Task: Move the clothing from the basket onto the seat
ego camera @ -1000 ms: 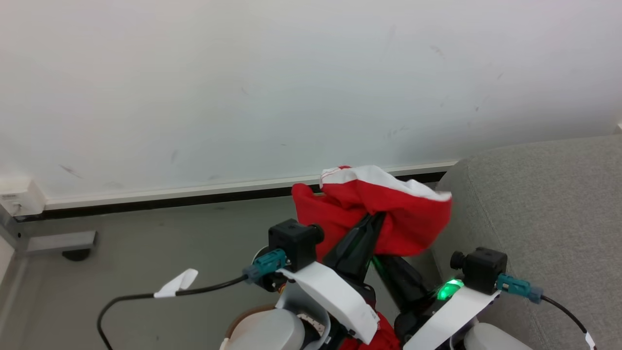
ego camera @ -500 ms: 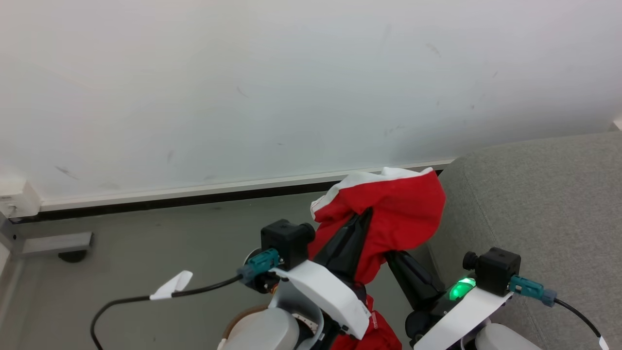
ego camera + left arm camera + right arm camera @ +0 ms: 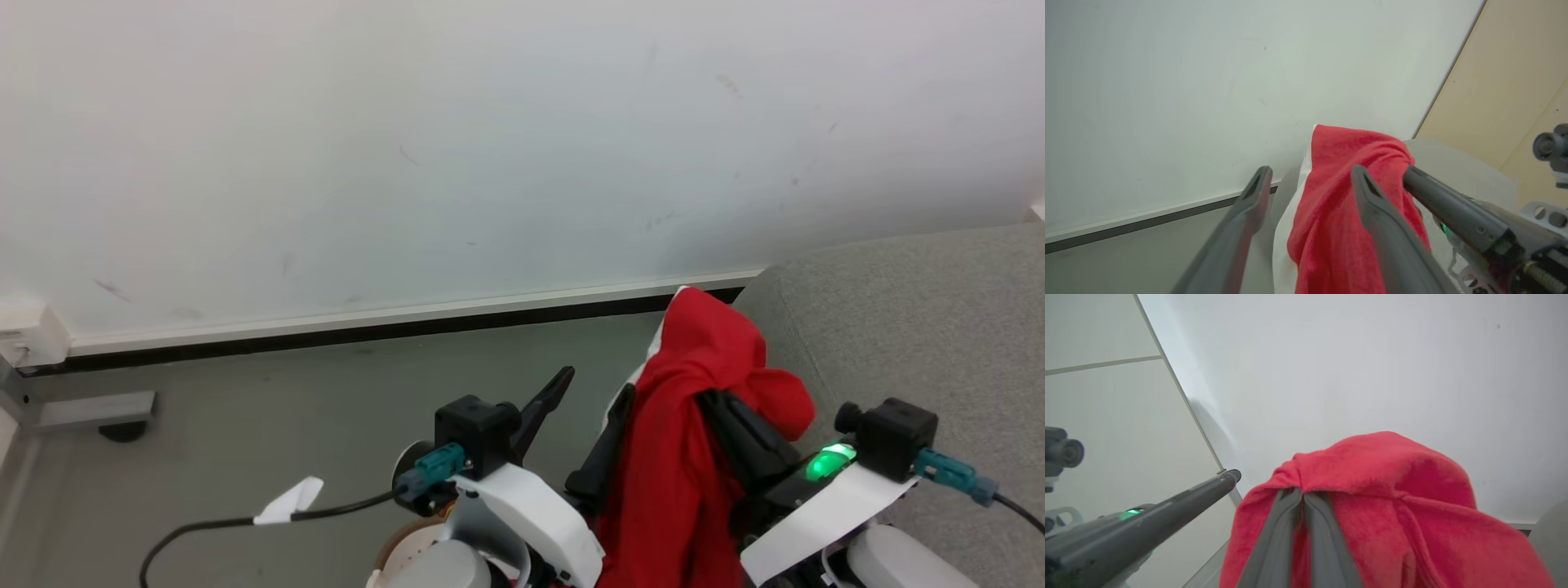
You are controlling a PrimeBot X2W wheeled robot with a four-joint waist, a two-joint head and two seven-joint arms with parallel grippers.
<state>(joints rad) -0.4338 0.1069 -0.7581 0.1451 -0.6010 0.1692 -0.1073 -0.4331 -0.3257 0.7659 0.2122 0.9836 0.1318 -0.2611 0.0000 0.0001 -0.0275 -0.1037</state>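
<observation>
The red clothing [image 3: 678,490] with a white edge hangs in the air beside the grey seat [image 3: 914,327], draped over my right gripper [image 3: 712,398], which is shut on a fold of it. In the right wrist view both fingers [image 3: 1290,522] press together into the red clothing [image 3: 1384,477]. My left gripper [image 3: 596,384] stands open just left of the cloth. Its right finger [image 3: 1372,200] touches the red clothing [image 3: 1331,204], and its left finger is apart from it. A brown arc of the basket rim [image 3: 390,545] peeks out behind my left forearm.
A white wall with a dark baseboard [image 3: 326,331] runs behind the grey floor. A metal foot [image 3: 98,408] and a wall box [image 3: 24,339] sit at the far left. A black cable with a white tag [image 3: 286,500] trails from my left wrist.
My left gripper has opened and let go of the clothing. The right gripper has shut on it and carried it right, toward the seat's arm, where it now hangs down.
</observation>
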